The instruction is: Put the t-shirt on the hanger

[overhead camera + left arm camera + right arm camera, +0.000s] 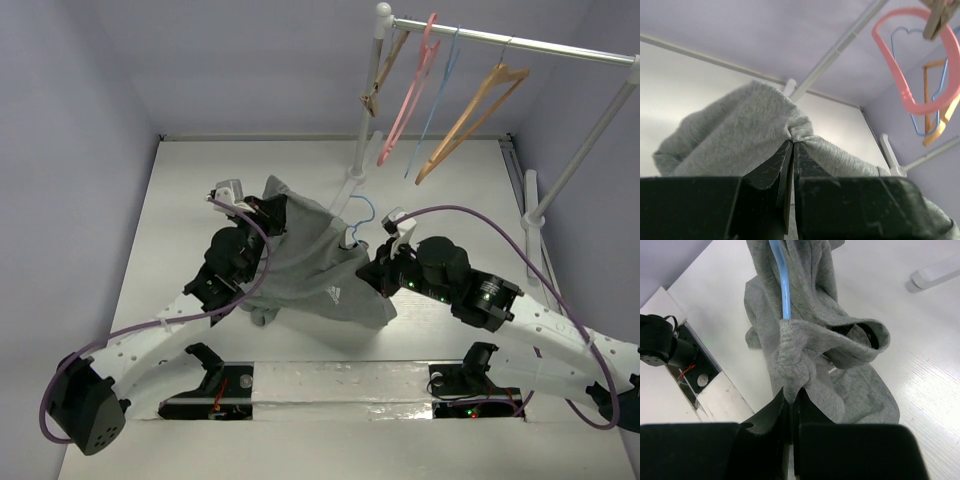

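T-shirt (310, 265): grey, bunched, held over the middle of the worktop (190, 190), lower part sagging toward the near edge
Hanger (370, 210): light-blue, inside the cloth, hook poking out on top
Left hand (270, 208): clamped on a t-shirt fold
Right hand (370, 268): pinched closed on bunched cloth, perhaps the hanger too
Rail (520, 42), far right corner: pink hanger (410, 90), wooden hanger (478, 105)

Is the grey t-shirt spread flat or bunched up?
Bunched up: left gripper and right gripper each pinch a fold, and the t-shirt hangs crumpled around the hanger.
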Motion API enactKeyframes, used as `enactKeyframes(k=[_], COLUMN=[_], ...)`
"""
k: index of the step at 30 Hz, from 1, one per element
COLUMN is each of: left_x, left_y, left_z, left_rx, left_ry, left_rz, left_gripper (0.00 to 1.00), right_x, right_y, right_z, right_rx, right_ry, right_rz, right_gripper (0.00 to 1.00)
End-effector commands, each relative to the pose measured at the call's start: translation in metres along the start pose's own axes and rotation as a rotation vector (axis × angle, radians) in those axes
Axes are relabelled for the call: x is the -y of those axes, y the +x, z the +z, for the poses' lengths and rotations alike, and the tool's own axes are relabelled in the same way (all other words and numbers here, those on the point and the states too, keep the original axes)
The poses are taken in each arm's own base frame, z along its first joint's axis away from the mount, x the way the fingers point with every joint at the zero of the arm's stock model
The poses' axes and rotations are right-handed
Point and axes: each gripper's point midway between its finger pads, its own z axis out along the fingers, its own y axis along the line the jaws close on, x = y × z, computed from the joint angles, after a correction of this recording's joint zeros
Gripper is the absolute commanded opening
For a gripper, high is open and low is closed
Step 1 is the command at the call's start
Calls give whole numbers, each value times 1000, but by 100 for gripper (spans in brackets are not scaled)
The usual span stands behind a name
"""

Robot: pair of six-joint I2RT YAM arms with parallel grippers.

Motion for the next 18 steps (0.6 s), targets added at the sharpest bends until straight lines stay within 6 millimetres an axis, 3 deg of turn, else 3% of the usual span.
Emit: enactKeyframes(k=[1, 12, 16, 18], left_x=[8, -12, -15, -12], left_y=[-62, -104, -118, -120], left_z=[-2, 9, 12, 11], left_rx=[166, 230, 245, 247], left_ry=[-28, -150, -165, -152], left_rz=[-35, 24, 34, 23], left_gripper=[0, 0, 0, 0], right_x=[-17, -26, -30, -33], right_y=[-21, -18, -27, -41], right_z=[-10, -35, -53, -64], right_rx=[71, 31, 48, 89], right_ry=[-85, -138, -151, -157], right_rz=[6, -21, -35, -44], right_gripper=[0, 0, 0, 0])
